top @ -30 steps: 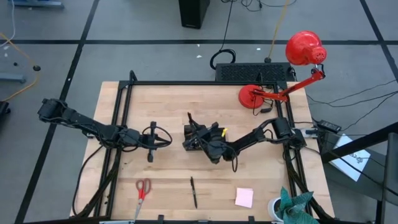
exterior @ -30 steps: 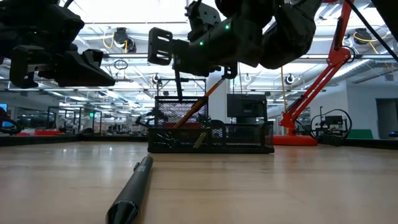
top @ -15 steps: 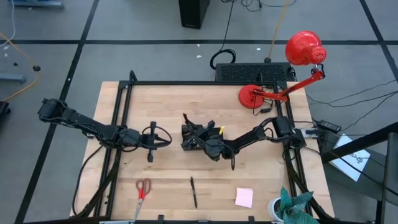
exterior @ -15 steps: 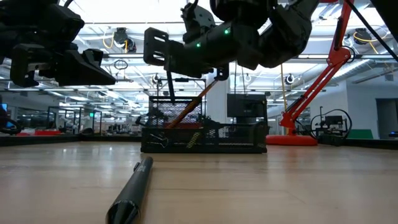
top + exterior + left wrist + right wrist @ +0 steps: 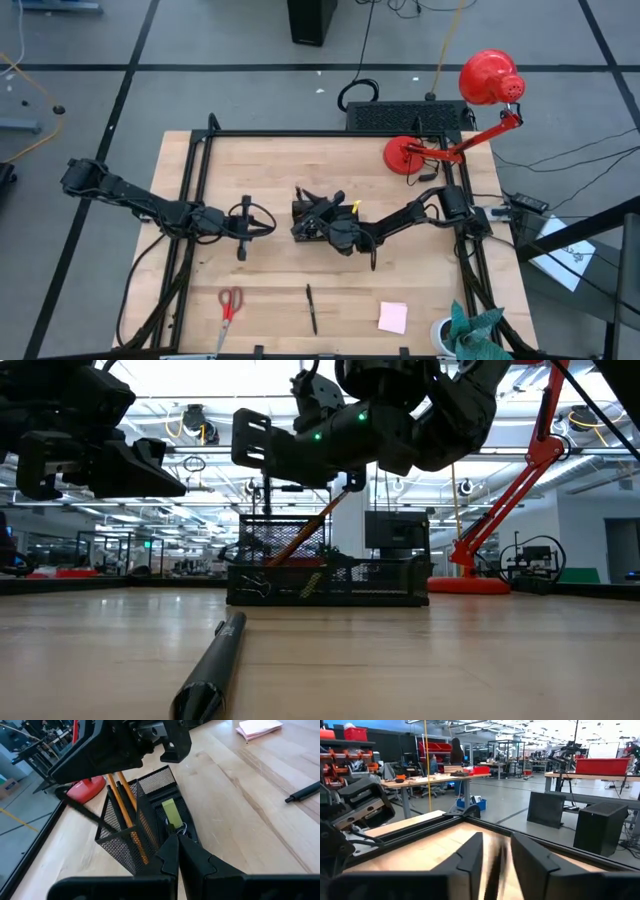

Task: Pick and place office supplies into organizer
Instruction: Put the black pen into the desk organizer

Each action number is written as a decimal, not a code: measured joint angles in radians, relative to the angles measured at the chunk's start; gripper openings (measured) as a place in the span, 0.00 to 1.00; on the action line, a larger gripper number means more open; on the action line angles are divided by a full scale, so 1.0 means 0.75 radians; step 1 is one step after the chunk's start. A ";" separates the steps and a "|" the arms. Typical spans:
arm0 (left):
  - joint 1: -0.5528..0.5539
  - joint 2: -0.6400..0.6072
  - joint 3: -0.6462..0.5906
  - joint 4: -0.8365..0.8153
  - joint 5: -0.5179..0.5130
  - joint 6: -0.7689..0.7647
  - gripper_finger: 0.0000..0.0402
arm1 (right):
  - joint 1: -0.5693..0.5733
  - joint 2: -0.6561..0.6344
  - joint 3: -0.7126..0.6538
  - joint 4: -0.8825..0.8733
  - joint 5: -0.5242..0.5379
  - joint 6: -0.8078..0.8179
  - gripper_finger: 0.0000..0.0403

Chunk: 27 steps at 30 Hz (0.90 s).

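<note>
High view: we see the organizer [image 5: 318, 222], a black mesh tray, at the centre of the wooden table [image 5: 270, 165]. The right gripper [image 5: 305, 196] sits directly over its upper-left part, the right arm reaching in from the right side of the frame. In the right wrist view we see the fingers [image 5: 470, 857] standing a narrow gap apart, with a blurred thin vertical shape between them; we cannot tell what it is or whether it is gripped.

The left gripper [image 5: 243, 228] hangs left of centre, well apart from the organizer. In the left wrist view its fingers [image 5: 167, 857] lie pressed together with nothing between them.

Left wrist view also shows two orange pencils [image 5: 122, 805] leaning in the organizer's tall compartment, and a yellow-green piece [image 5: 170, 812] lying in the low compartment beside it.

Along the lower edge of the high view we note the red-handled scissors [image 5: 229, 303] at lower left, a black pen [image 5: 311, 308] at lower centre, and the pink sticky-note pad [image 5: 393, 318] at lower right. A red desk lamp [image 5: 440, 145] stands at upper right.
</note>
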 joint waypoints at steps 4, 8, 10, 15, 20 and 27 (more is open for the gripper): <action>0.000 0.000 0.000 -0.001 0.000 -0.004 0.05 | 0.001 0.000 0.000 0.000 0.001 0.010 0.28; 0.000 0.000 0.000 -0.001 0.001 -0.005 0.05 | 0.013 -0.005 -0.001 0.007 0.001 -0.013 0.27; 0.000 -0.001 0.000 -0.006 0.001 -0.006 0.05 | 0.033 -0.023 -0.003 0.008 -0.003 -0.070 0.26; 0.000 0.000 0.000 -0.019 0.001 -0.015 0.05 | 0.131 -0.167 -0.004 -0.011 0.014 -0.351 0.22; 0.000 0.000 0.000 -0.042 0.001 -0.026 0.05 | 0.291 -0.336 -0.003 -0.330 0.071 -0.478 0.15; -0.003 0.000 0.000 -0.058 0.068 -0.176 0.05 | 0.447 -0.520 -0.028 -1.057 0.058 -0.016 0.02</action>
